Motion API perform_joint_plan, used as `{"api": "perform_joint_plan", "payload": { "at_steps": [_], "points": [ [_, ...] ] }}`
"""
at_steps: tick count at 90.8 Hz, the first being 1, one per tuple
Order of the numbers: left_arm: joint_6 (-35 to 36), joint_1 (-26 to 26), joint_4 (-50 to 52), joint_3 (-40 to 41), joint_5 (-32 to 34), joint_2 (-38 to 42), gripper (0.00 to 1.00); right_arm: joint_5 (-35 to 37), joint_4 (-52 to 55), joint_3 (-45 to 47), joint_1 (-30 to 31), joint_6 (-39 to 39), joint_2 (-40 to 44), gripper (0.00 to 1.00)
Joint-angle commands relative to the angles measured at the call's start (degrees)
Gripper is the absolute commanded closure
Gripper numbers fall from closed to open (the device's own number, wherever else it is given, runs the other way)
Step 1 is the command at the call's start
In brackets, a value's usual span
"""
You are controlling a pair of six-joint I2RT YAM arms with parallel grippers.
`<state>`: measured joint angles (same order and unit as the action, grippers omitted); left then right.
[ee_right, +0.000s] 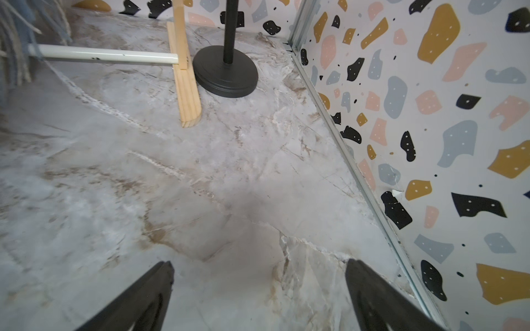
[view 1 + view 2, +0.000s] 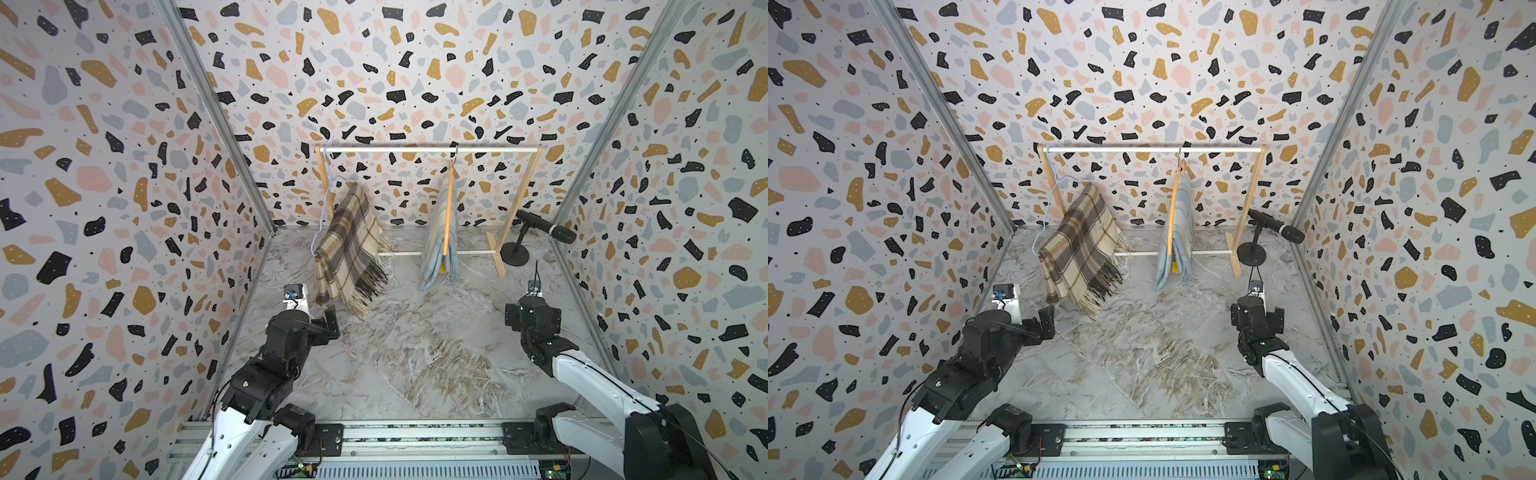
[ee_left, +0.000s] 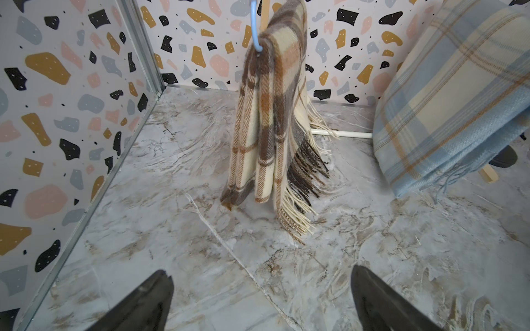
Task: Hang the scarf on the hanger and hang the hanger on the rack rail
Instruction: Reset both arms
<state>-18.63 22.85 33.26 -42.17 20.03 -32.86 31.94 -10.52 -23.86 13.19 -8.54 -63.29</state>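
In both top views the brown plaid scarf (image 2: 349,245) is draped over the pale blue hanger (image 2: 325,210). The hanger's hook sits at the left end of the rack's white rail (image 2: 415,149), so the cloth hangs by its own weight and the task looks finished. A blue plaid scarf (image 2: 1183,245) on a wooden hanger (image 2: 1170,232) hangs further along the rail. The left gripper (image 2: 331,319) is near the brown fringe but clear of it. In the left wrist view its jaws are spread wide with only marble floor (image 3: 200,258) between them. The brown scarf shows as several folded layers of cream and brown checks; whether its tassels touch the floor I cannot tell. In the right wrist view the right gripper (image 1: 258,266) is likewise spread and empty, well apart from both scarves and facing the microphone stand base (image 1: 226,77).
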Motion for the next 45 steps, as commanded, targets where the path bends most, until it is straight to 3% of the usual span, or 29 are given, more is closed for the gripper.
{"api": "perform_joint_plan", "payload": {
  "at_steps": [1, 12, 24, 45],
  "points": [
    [2.39, -0.7, -4.82, 1.75, 4.13, -1.6, 0.0, -0.77, -13.15, 2.03, -2.46, 1.16, -3.81, 0.01],
    [2.94, -2.17, -8.71, 3.2, 7.92, -4.63, 0.0, -7.69, -27.51, 6.06, -4.73, 4.98, -8.43, 0.01],
    [2.12, -7.7, -13.98, 4.7, 8.16, -7.96, 0.0, -12.06, -36.19, 7.75, -6.59, 9.19, -11.07, 0.01],
    [0.47, -18.2, -21.59, 7.6, 5.36, -13.51, 0.0, -21.08, -52.66, 10.46, -12.92, 5.54, -23.07, 0.01]
  ]
}}
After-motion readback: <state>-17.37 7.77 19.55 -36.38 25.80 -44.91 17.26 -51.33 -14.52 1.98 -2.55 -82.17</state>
